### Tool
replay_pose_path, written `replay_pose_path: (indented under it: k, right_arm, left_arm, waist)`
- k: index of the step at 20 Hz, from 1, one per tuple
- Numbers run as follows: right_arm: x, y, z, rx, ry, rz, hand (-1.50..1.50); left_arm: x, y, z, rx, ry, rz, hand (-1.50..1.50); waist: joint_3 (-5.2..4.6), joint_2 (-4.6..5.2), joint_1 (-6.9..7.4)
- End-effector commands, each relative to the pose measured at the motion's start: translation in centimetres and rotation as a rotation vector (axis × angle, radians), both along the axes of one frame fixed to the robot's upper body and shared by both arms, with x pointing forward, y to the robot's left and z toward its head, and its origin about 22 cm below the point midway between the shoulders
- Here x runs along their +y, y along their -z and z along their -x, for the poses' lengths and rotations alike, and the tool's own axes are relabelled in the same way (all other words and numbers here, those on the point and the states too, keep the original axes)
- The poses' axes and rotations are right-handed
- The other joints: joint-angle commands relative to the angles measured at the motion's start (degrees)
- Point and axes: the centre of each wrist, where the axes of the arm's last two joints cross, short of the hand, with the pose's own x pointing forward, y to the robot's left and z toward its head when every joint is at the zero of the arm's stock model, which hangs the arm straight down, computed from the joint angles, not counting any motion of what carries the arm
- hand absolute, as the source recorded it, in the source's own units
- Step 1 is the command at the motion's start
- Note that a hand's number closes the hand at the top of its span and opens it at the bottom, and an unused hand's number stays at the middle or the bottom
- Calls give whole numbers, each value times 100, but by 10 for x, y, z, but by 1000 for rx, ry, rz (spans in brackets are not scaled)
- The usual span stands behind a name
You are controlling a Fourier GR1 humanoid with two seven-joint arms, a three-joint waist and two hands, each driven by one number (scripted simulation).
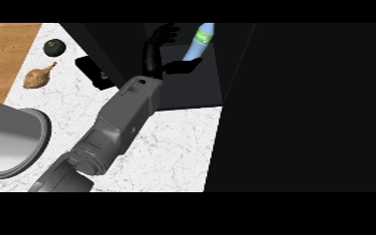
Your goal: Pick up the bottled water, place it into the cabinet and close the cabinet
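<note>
Lettering in white crosses the green label of the bottled water, too small to read in the head view. The pale blue bottle leans inside the dark cabinet, beyond the white tabletop. The left hand reaches in beside it, forearm slanting up from lower left, fingers spread wide and apart from the bottle; the thumb perhaps touches its lower end.

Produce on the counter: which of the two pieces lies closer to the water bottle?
The round dark green fruit, highest in the view. The tan bulb with a pointed tip lies below it, farther from the bottled water.
</note>
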Motion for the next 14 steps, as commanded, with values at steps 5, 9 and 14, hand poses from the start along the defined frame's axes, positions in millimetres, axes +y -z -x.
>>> replay_pose_path:
  k: [5,9,14]
  right_arm:
    - [1,1,9,-2,-27,-23,-150]
    - [0,-5,10,-18,-19,-24,-150]
    - [-8,-6,6,-11,-9,-15,-150]
  left_arm:
    - [-1,-1,-1,-3,13,45,-150]
    - [-3,-7,-4,-19,24,45,-150]
    - [3,-21,-12,-33,118,25,-150]
  waist:
    - [0,27,-79]
    - [-3,31,-81]
    - [2,0,37]
